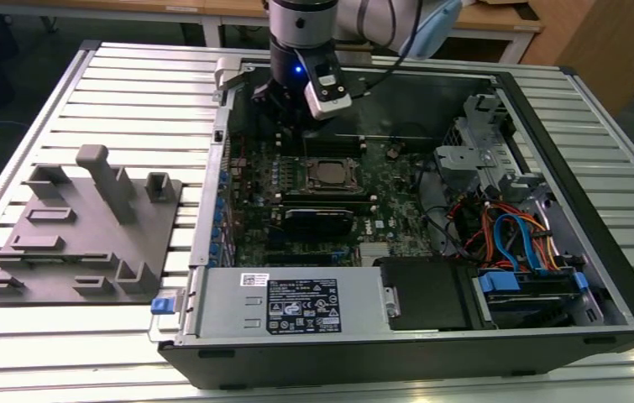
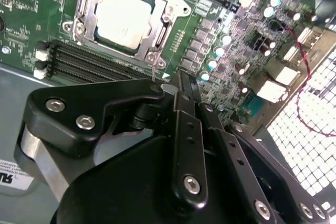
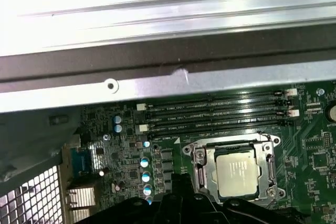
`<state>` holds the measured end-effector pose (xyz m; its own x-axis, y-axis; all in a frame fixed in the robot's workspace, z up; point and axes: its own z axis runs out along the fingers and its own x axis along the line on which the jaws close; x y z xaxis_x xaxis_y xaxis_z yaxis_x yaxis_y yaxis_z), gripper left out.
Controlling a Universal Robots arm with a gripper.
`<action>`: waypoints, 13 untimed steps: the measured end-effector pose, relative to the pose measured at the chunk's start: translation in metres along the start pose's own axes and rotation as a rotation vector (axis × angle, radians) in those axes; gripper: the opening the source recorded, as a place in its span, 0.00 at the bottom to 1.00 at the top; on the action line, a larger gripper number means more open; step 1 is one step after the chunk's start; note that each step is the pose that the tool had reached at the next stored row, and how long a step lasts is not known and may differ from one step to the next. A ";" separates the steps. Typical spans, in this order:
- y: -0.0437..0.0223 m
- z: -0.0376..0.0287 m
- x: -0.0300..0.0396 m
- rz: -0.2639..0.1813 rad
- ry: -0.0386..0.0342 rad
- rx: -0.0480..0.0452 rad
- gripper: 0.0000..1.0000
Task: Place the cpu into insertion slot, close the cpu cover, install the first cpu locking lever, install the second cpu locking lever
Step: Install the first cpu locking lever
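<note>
— So, room around the gripper [image 2: 180, 81]?
— Tight: case wall [image 3: 157, 85] close, board [image 2: 220, 35] open beside the slot [image 3: 210, 174]. Fingers pinched together, empty.
— And the cpu [image 2: 125, 18]?
— Flat in the slot, top up, cover [image 2: 160, 31] down around it.

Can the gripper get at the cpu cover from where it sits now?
Probably yes. The gripper hangs above the board, just past the memory slots. The cpu cover lies flat around the cpu, and no cable or bracket crosses over it in either wrist view.
</note>
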<state>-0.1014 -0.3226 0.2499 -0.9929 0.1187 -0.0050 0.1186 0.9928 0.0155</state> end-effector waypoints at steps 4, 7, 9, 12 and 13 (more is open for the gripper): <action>0.0019 -0.0025 0.0006 0.000 0.0001 -0.0001 0.10; 0.0045 -0.0036 0.0015 0.000 0.0001 -0.0001 0.10; 0.0071 -0.0036 0.0019 -0.003 0.0001 -0.0002 0.10; 0.0108 -0.0035 0.0023 -0.012 0.0003 -0.0001 0.10; 0.0119 -0.0035 0.0025 -0.014 0.0003 -0.0002 0.10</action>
<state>-0.1025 -0.3105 0.2536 -0.9945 0.1051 -0.0050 0.1050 0.9943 0.0157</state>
